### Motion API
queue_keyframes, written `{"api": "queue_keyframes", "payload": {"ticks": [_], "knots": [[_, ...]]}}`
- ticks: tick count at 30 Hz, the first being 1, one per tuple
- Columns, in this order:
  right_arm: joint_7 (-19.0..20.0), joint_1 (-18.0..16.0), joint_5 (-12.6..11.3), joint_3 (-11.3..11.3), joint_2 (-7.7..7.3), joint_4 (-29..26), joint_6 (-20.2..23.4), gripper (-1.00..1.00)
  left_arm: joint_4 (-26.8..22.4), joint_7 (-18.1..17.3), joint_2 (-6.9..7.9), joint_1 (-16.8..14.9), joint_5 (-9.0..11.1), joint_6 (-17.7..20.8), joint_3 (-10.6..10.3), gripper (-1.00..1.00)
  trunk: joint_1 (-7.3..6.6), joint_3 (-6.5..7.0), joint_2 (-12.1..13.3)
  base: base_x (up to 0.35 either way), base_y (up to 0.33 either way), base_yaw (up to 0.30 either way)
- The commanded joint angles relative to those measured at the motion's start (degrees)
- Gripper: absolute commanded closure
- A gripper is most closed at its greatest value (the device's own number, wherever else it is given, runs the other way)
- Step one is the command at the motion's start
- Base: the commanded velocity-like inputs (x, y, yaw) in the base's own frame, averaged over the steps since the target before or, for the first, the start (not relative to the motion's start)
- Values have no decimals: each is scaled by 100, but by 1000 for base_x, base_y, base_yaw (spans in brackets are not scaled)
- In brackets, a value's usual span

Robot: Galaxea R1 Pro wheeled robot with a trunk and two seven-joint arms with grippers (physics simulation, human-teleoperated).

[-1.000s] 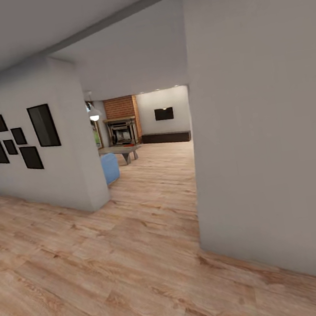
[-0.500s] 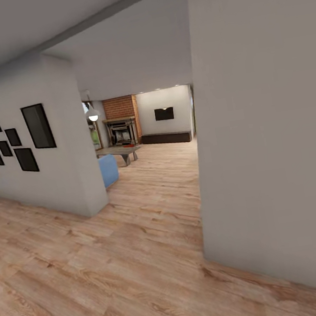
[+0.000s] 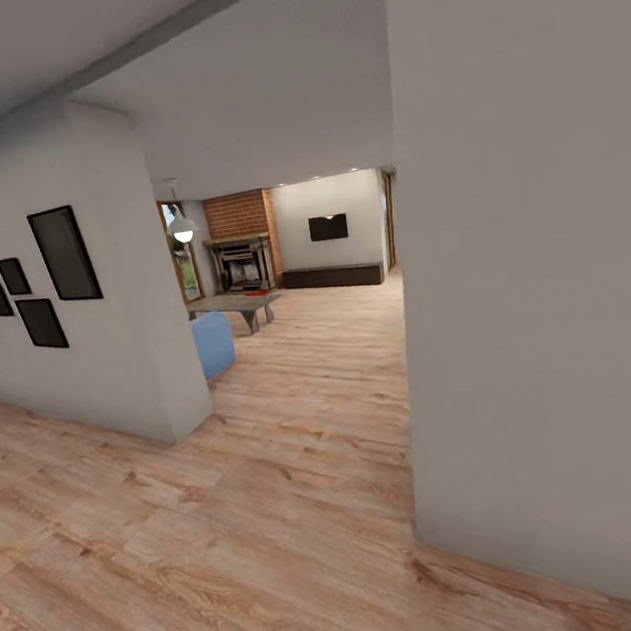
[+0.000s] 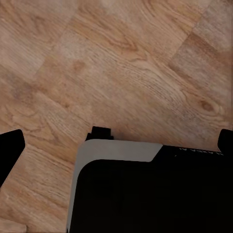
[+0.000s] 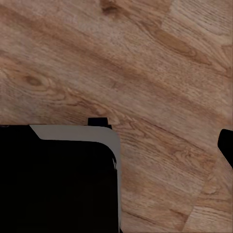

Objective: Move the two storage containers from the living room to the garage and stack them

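The living room (image 3: 338, 297) lies ahead through the gap between two walls, with its brick fireplace (image 3: 241, 246), black TV (image 3: 328, 228) and long low dark cabinet (image 3: 333, 275). A tiny red spot (image 3: 254, 292) shows on the low table there, too small to tell what it is. The storage containers are not recognisable from here. The garage is out of view. My left gripper (image 4: 117, 145) hangs open over the wood planks, its black fingertips (image 4: 9, 151) at opposite edges of the left wrist view. My right gripper (image 5: 116, 145) also stands open with nothing in it, one fingertip (image 5: 226, 145) showing.
A white wall with black picture frames (image 3: 64, 254) ends in a corner (image 3: 181, 396) at the left. A large white wall (image 3: 539, 322) closes the right. A blue seat (image 3: 213, 343) and a grey low table (image 3: 238, 305) stand beyond the left corner. My base (image 4: 145, 194) is below both wrists.
The whole head view has shifted: the framed wall slid left, the right wall slid slightly right and the living room opening is a little nearer. That is camera motion.
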Motion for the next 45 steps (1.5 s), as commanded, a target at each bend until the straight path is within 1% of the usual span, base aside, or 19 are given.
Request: {"api": "queue_keyframes", "payload": {"ticks": [1, 45], "knots": [[-3, -8, -49, 50, 1, 18, -34, -100, 8, -24, 1, -5, 62, -19, -47, -100, 4, -8, -5, 325, 0, 0], [15, -8, 5, 69, -2, 18, -34, -100, 8, -24, 1, -5, 72, -11, -47, -100, 4, -8, -5, 325, 0, 0]]}}
